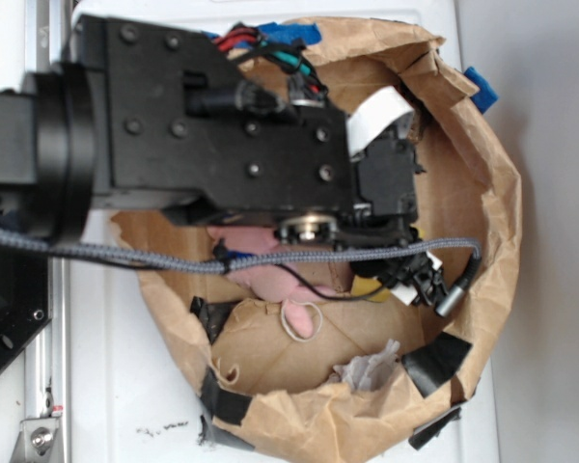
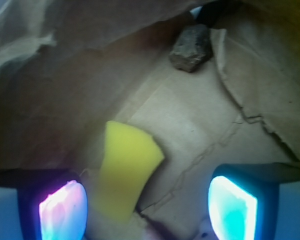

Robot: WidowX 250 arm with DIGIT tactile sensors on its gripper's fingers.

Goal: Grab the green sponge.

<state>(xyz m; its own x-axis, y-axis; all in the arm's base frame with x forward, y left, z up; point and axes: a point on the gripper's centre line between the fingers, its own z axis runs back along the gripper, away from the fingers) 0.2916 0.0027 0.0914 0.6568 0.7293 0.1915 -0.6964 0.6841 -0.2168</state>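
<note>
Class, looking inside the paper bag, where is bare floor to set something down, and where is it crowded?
Bare brown paper lies between the yellow foam sponge, the dark crumpled lump and the torn bag wall. It is crowded under the open gripper, where the sponge, the pink plush toy and cables bunch together.

no readable text, labels, brands or numbers anywhere

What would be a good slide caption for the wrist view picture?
Open end effector poised above the yellow sponge lying on the brown paper bag floor.
</note>
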